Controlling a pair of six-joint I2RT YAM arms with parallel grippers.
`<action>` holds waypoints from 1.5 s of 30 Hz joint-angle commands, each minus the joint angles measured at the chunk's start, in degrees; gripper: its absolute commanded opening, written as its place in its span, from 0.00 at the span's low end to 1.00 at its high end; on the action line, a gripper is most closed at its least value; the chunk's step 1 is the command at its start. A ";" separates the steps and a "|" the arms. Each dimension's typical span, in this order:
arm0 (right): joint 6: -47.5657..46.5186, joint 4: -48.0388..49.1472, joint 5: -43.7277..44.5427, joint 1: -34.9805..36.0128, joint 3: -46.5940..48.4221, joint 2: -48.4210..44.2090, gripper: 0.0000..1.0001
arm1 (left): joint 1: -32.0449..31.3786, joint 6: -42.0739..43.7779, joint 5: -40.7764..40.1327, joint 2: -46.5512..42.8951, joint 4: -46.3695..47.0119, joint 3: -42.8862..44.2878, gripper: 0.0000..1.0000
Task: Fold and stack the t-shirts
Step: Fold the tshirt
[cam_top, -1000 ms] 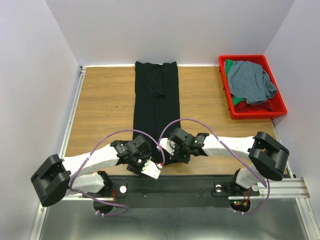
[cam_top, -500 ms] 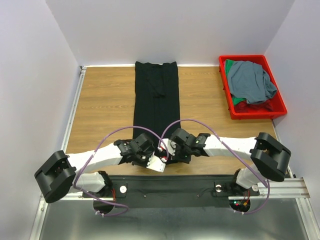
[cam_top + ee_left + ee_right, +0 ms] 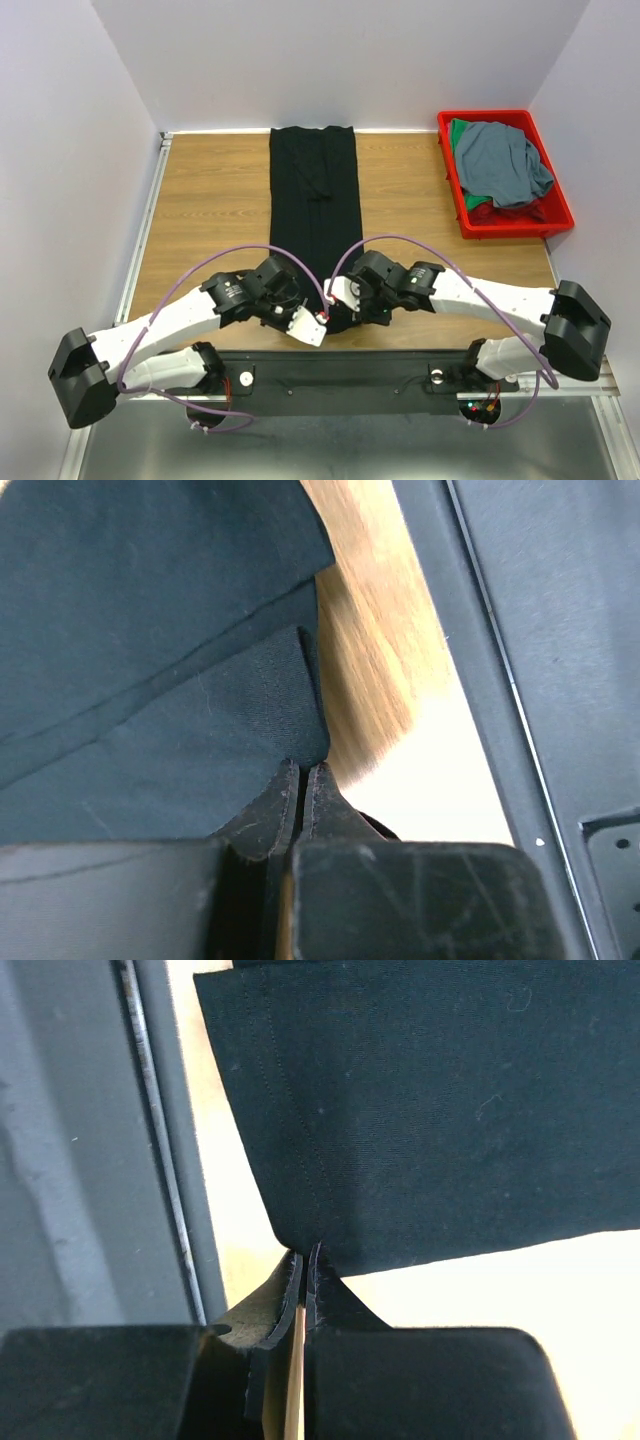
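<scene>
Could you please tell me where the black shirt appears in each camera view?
Top external: the black shirt lies as a long strip down the middle of the table, far edge to near.
Left wrist: it fills the upper left, a corner pinched in the left gripper's shut jaws.
Right wrist: it fills the top, a corner pinched in the right gripper's shut jaws.
Shared landmark: the table's wood beside the shirt.

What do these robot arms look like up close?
White links with chunky black joints. A thin purple cable loops over the left arm, another over the right arm. The left gripper and right gripper are black and scuffed.
</scene>
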 commanded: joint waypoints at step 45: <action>-24.56 0.54 -0.60 -31.85 50.24 40.35 0.01 | 35.45 32.50 5.90 38.60 21.08 31.21 0.04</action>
